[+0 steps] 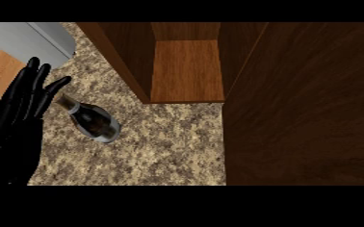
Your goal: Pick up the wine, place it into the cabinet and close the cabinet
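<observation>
**One hand up beside the wine**

One hand (25,101) shows, the robot's left, at the near left edge of the speckled counter (171,144). Its fingers are straight and spread, holding nothing, with the fingertips just left of the wine's neck and apart from it. The wine (94,120) stands on the counter, a dark bottle seen from above, its neck pointing up-left. Beyond the wine and to its right stands the cabinet (186,69), open, its wooden shelf bare. Its dark door (298,115) fills the area right of the wine. Farthest, up-left of the wine, lies a grey appliance (39,41).
</observation>
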### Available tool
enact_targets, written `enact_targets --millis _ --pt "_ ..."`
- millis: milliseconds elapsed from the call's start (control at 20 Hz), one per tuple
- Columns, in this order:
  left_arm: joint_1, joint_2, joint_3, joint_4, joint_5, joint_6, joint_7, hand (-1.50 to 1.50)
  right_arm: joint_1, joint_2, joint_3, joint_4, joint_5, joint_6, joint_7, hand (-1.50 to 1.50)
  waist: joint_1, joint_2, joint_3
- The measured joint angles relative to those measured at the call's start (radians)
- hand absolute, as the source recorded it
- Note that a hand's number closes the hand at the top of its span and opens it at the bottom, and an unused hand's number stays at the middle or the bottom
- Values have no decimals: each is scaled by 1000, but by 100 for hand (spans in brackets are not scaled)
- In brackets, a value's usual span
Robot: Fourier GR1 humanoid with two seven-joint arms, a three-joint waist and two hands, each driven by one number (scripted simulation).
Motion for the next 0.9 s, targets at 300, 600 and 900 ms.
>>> enact_targets --millis 300,600,900 --pt "16 69 -24 64 210 -231 -39 -150 67 8 11 -28 -28 21 0 -150 1 -37 -8" --pt "82 104 -80 69 561 -390 123 -150 145 -12 97 -88 -104 108 88 -150 5 -46 -10" --pt "79 198 -19 -41 845 -366 311 -150 180 -23 141 -248 -137 101 243 -150 14 -48 -10"
